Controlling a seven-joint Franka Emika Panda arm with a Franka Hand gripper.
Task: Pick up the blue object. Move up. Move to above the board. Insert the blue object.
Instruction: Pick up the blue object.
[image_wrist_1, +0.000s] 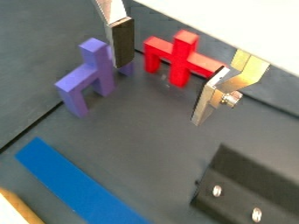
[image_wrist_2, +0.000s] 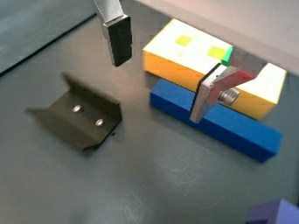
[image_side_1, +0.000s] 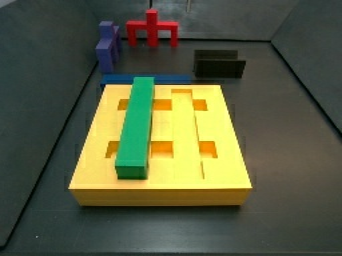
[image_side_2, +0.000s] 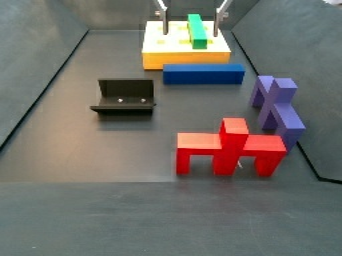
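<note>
The blue object (image_side_2: 203, 73) is a long dark blue bar lying flat on the floor against the end of the yellow board (image_side_2: 158, 58). It shows in both wrist views (image_wrist_2: 222, 122) (image_wrist_1: 70, 179) and behind the board in a side view (image_side_1: 120, 78). The board (image_side_1: 225, 140) carries a long green bar (image_side_1: 138, 125) in one groove. My gripper (image_wrist_2: 163, 68) hangs open and empty well above the floor, between the blue bar and the red block. It also shows in a wrist view (image_wrist_1: 163, 74) and at the frame's top in a side view (image_side_2: 191, 8).
A violet stepped block (image_wrist_1: 87, 79) and a red block (image_wrist_1: 177, 57) stand on the floor, also seen in a side view (image_side_2: 277, 103) (image_side_2: 230, 148). The dark fixture (image_wrist_2: 76, 114) stands beside the blue bar (image_side_2: 124, 97). Grey walls ring the floor.
</note>
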